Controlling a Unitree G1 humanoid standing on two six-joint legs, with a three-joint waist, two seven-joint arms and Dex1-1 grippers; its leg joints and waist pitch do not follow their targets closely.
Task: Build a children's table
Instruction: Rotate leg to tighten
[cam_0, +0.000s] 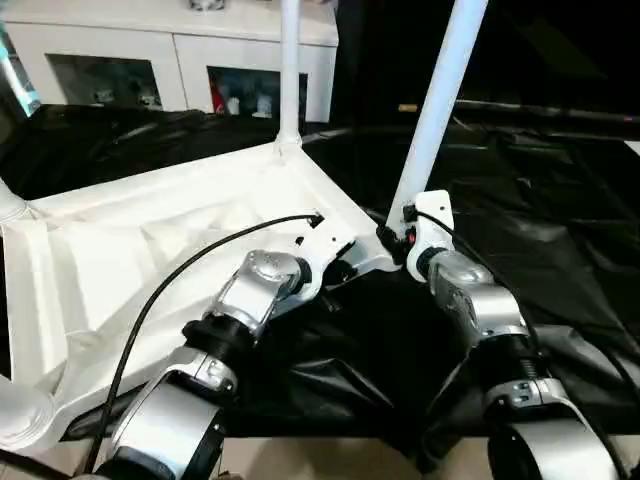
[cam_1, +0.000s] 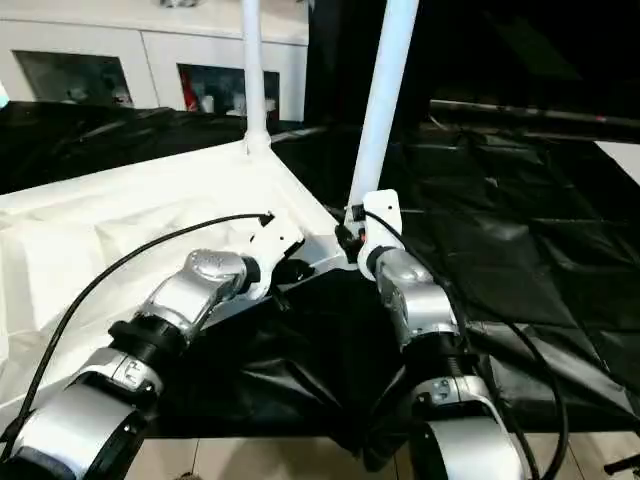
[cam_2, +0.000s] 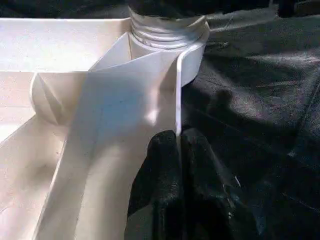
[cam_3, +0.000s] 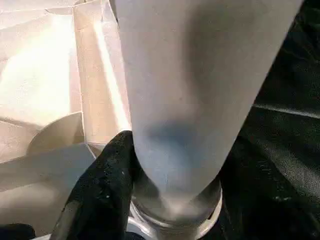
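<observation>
On the table draped in black sheeting (cam_0: 560, 230), the upturned white tabletop (cam_0: 150, 260) lies with its ribbed underside showing, one leg (cam_0: 290, 70) already upright at the far corner. At the near rim, our left gripper (cam_2: 178, 150) is pinched shut on the tabletop's thin edge wall, the black fingertips (cam_2: 160, 165) pressed either side of it, just short of the corner socket (cam_2: 167, 35). To the right, our right gripper (cam_0: 395, 240) sits at the foot of a second leg (cam_0: 440, 100), which leans away from upright above that socket; a black finger (cam_3: 107, 180) lies on each side of the tube, and we judge the jaws to be easing open round it, and a firm grip is not something we can confirm.

To seat this leg well, we would keep the left hold steady as an anchor, bring the tube upright over the socket, then press or turn it straight down.

Both legs run off the top of the head views. How deep the leg's end sits in the socket is hard to judge.
</observation>
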